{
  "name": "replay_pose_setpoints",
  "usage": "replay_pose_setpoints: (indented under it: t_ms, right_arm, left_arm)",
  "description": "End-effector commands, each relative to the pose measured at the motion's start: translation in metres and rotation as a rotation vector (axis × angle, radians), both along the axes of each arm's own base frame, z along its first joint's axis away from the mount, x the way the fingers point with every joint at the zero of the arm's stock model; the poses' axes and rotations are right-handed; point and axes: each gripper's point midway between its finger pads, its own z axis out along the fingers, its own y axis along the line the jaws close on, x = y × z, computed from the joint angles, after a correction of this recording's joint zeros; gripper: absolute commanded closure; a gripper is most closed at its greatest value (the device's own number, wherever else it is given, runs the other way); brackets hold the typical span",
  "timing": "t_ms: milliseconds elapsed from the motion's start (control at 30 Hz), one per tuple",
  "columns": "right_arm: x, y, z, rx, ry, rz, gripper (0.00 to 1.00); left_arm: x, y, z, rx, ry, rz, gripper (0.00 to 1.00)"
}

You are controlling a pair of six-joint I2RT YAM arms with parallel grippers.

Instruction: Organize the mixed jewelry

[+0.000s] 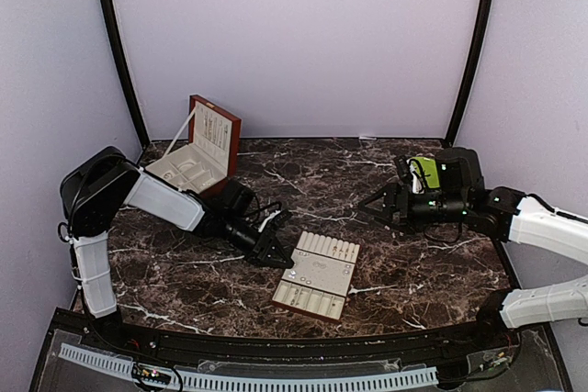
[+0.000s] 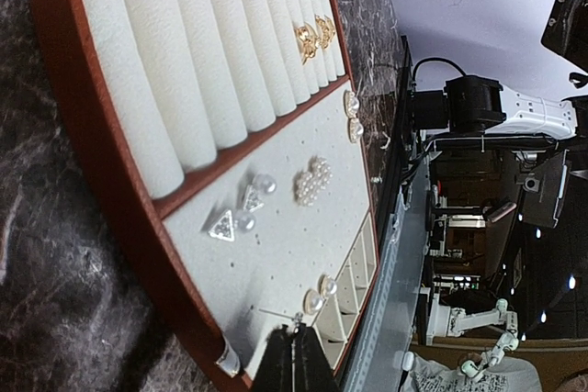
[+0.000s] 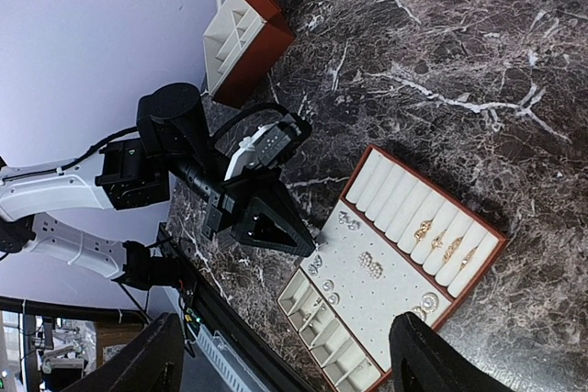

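The mixed jewelry lies on a cream tray with a red-brown rim. Gold rings sit in the roll slots. Pearl heart earrings, triangle studs and round pearl studs rest on the flat perforated pad. My left gripper hovers at the tray's left edge, shut on a tiny stud earring whose thin pin sticks out sideways. My right gripper hangs open and empty, well to the right of the tray.
An open red-brown wooden box with a cream compartment insert stands at the back left, behind the left arm. Small compartments line the tray's near side. The dark marble table ends just below the tray.
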Motion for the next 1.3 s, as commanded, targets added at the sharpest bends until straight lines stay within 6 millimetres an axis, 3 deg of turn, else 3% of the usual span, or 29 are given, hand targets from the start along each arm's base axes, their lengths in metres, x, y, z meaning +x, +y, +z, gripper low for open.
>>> replay_pose_setpoints:
  t_ms: [0, 1267]
  right_arm:
    - [0.005, 0.002, 0.011, 0.009, -0.04, -0.001, 0.22]
    - [0.004, 0.0, 0.009, 0.001, -0.034, -0.006, 0.22]
  left_arm:
    - [0.004, -0.002, 0.004, -0.016, -0.001, 0.001, 1.0]
    - [0.005, 0.003, -0.012, 0.044, 0.025, 0.039, 1.0]
